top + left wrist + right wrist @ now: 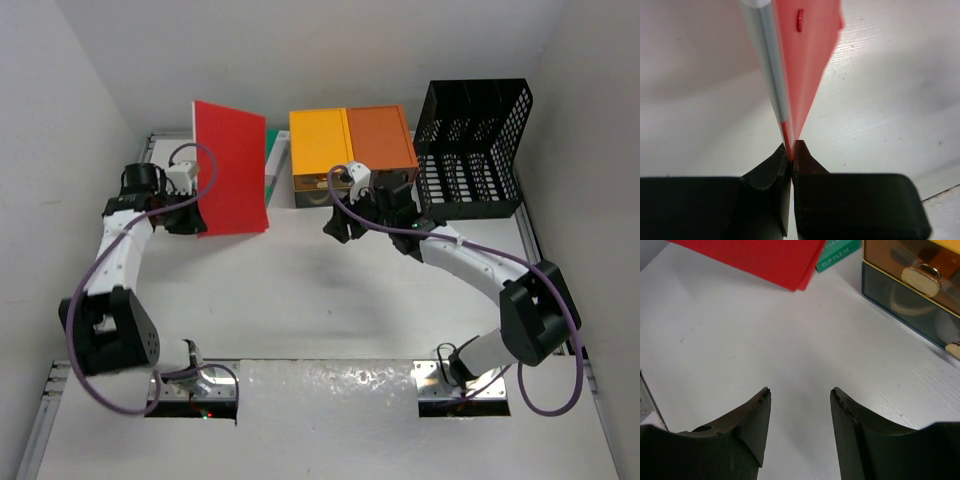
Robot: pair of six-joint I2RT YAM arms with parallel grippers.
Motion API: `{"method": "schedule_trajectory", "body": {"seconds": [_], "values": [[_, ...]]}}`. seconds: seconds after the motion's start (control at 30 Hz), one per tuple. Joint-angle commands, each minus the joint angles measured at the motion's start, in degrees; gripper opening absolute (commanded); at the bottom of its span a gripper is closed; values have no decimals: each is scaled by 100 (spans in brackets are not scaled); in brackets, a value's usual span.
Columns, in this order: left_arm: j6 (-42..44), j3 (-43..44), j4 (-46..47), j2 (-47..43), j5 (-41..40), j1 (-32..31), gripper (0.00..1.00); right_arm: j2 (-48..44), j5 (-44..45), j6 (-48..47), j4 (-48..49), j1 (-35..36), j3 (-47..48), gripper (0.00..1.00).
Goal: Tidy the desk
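The white desk point(300, 300) fills the top view. My left gripper point(192, 216) is shut on the lower left edge of a red folder point(232, 168) and holds it upright at the back left. In the left wrist view the gripper point(792, 146) pinches the folder's thin edge point(805, 60). My right gripper point(338, 228) is open and empty, low over the desk, just in front of the yellow-and-orange drawer box point(350, 150). In the right wrist view the gripper point(800, 395) has only bare desk point(740, 340) between its fingers.
A green clip file point(275, 165) lies behind the red folder, next to the drawer box; it also shows in the right wrist view point(840, 252) beside the drawers point(910, 285). A black mesh file rack point(475, 150) stands at the back right. Grey rails edge the desk.
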Motion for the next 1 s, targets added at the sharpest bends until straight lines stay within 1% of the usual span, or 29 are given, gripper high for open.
{"method": "schedule_trajectory", "body": {"seconds": [0.0,0.1,0.23,0.3,0.33,0.4,0.43,0.5,0.53,0.57,0.6,0.67,0.7,0.83,0.87,0.93,0.97], "values": [[755,215,-227,-815,-62,-28,0,-244,-393,192,427,-11,-10,50],[1062,-48,-420,-1157,-62,-28,0,-244,-411,210,410,-11,-89,50],[1555,-374,-755,-1606,201,-28,0,-279,-858,324,664,-2,-282,51],[1739,-348,-851,-1957,237,-28,0,-340,-938,376,901,-11,-413,53],[1784,-322,-895,-2080,254,-28,0,-367,-982,394,998,-2,-440,57],[1846,-165,-1045,-2353,229,-28,0,-402,-1026,508,1226,-2,-484,62],[1855,-111,-1106,-2406,211,-28,0,-394,-1113,552,1297,-2,-485,68],[1872,29,-1300,-2521,106,-36,0,-393,-1219,823,1647,-10,-511,73],[1907,73,-1352,-2565,88,-28,0,-359,-1263,964,1858,-11,-537,77],[2038,109,-1396,-2591,70,-28,0,-324,-1359,1122,2338,-11,-563,79],[2126,257,-1527,-2617,105,-28,0,-280,-1404,1437,2578,-2,-555,80],[2468,433,-1791,-2740,228,-28,0,-69,-1544,1703,3105,-10,-441,82],[2566,634,-1862,-2802,376,-28,0,1,-1588,1878,3212,-11,-241,82],[2593,1075,-2003,-3013,483,-36,0,353,-1624,2231,3748,16,60,84],[2706,1119,-2221,-2978,492,-37,0,397,-1659,2292,3880,16,86,84],[2865,1172,-2468,-2856,492,-28,0,345,-1773,2013,3742,16,130,84],[2987,1146,-2573,-2846,457,-28,0,284,-1773,1768,3314,25,157,84]]}}
